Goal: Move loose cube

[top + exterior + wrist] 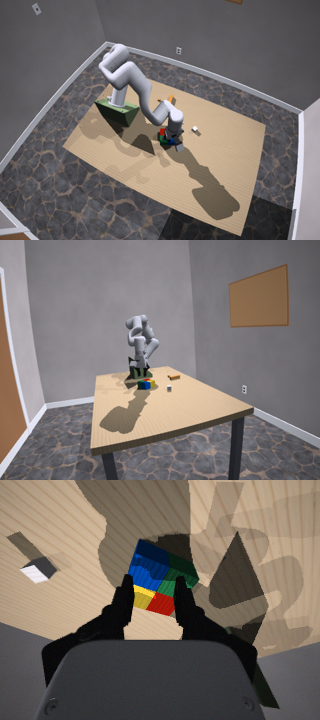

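Observation:
Four cubes sit together as a tight square on the table: blue (147, 562) (147, 385) (171, 141), green (180, 571) (139, 384) (162, 141), red (161, 603) (146, 379) (162, 131) and yellow (141, 599) (152, 383). Their faces look flush, with no gap showing. My gripper (154, 585) (142, 371) (170, 136) hangs a little above the square with its fingers apart and nothing between them. In the top view the wrist hides the yellow cube.
A small white cube (194, 128) (169, 388) (35, 573) lies to one side of the square. An orange bar (170, 97) (174, 377) lies further back. The arm's green base (117, 112) (134, 373) stands behind the cubes on the wooden table (180, 410).

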Controlling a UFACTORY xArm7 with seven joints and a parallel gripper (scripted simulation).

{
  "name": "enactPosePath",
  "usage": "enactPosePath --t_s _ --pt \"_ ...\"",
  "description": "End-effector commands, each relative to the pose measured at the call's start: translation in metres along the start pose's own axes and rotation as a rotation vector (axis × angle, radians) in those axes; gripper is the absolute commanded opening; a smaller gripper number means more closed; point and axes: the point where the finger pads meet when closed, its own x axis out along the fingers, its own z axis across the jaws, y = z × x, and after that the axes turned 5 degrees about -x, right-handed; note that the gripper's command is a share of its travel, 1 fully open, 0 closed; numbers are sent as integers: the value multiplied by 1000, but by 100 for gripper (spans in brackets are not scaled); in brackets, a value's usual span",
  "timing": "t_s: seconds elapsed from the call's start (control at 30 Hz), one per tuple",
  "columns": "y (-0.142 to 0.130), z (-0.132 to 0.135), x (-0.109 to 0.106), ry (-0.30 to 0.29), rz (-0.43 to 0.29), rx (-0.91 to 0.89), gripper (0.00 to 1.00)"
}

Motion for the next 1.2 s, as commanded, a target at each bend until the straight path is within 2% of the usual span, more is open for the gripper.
enactPosePath --t_s 0.0,0.03,0.07,0.3,0.53,0.6,0.63,0.67,1.17 --pt "-8 -30 -1 5 1 -230 49" --pt "-8 -30 -1 5 1 -230 49" --pt "-10 -36 -2 5 2 -373 49" --pt "-22 -68 -3 -2 9 -682 49" --pt "-24 -72 -4 -4 10 -1009 49" --pt "-24 -72 -4 -4 10 -1009 49" --pt "-24 -72 -4 0 6 -1141 49" --pt "-24 -72 -4 2 4 -1178 49" --pt "-24 -72 -4 2 4 -1182 49"
